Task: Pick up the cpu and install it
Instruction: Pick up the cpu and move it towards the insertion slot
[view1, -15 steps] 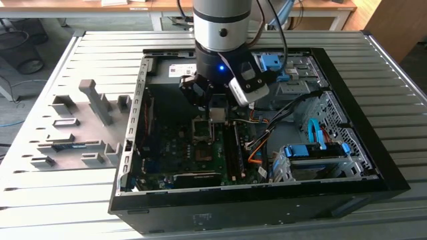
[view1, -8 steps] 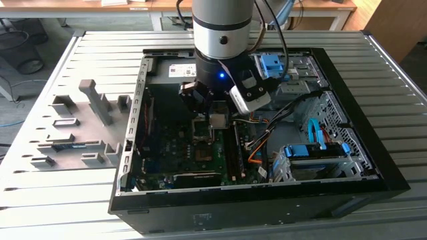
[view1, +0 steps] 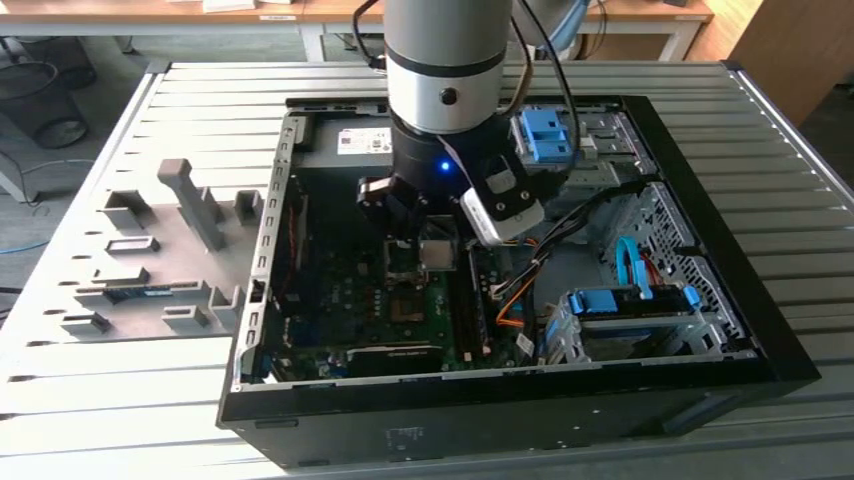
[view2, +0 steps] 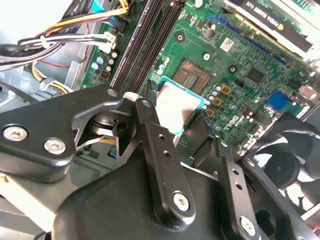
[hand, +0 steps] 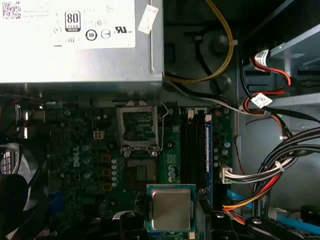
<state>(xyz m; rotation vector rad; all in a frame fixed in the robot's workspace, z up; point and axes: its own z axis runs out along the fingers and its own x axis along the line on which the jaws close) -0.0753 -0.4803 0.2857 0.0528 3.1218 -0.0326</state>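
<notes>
Computer case (view1: 667, 330) lies side-open on slatted table (view1: 134, 400). Arm (view1: 447, 70) reaches down into case. Power supply (hand: 75, 45) sits along edge of green motherboard (hand: 85, 150). Gripper (view2: 177, 107) hangs over board, fingers (view2: 150, 130) drawn in narrow, pinching cpu (hand: 170, 207) by two opposite edges. Cpu held flat above board, silver face toward wrist cameras, just beside memory slots (hand: 195, 145), near open socket (hand: 139, 172).

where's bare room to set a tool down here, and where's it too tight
Bare slatted table lies at the exterior view's right of the computer case and beyond it. The grey fixture tray crowds the other side; inside, cables and the gripper holding the cpu leave little.
</notes>
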